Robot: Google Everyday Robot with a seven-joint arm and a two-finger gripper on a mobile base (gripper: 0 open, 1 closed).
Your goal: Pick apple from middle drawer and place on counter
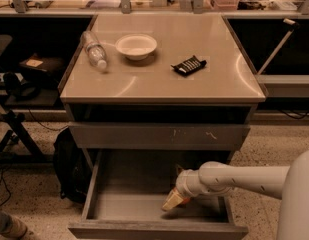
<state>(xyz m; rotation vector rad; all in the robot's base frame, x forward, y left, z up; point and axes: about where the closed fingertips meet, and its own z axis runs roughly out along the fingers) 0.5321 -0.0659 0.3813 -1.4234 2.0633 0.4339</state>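
Note:
The middle drawer (119, 206) is pulled out at the bottom of the cabinet, showing its grey floor. My gripper (174, 198) is down inside it near the middle, low over the floor, on the end of my white arm (239, 179), which reaches in from the right. Only a bit of the apple shows; the spot where it lay is mostly covered by the gripper. The beige counter (159, 81) tops the cabinet above.
On the counter lie a clear plastic bottle (94, 50) on its side, a white bowl (136, 46) and a small black packet (189, 65). A shut grey drawer front with pale scratches (159, 136) sits above the open drawer. A black bag (69, 166) leans at the cabinet's left.

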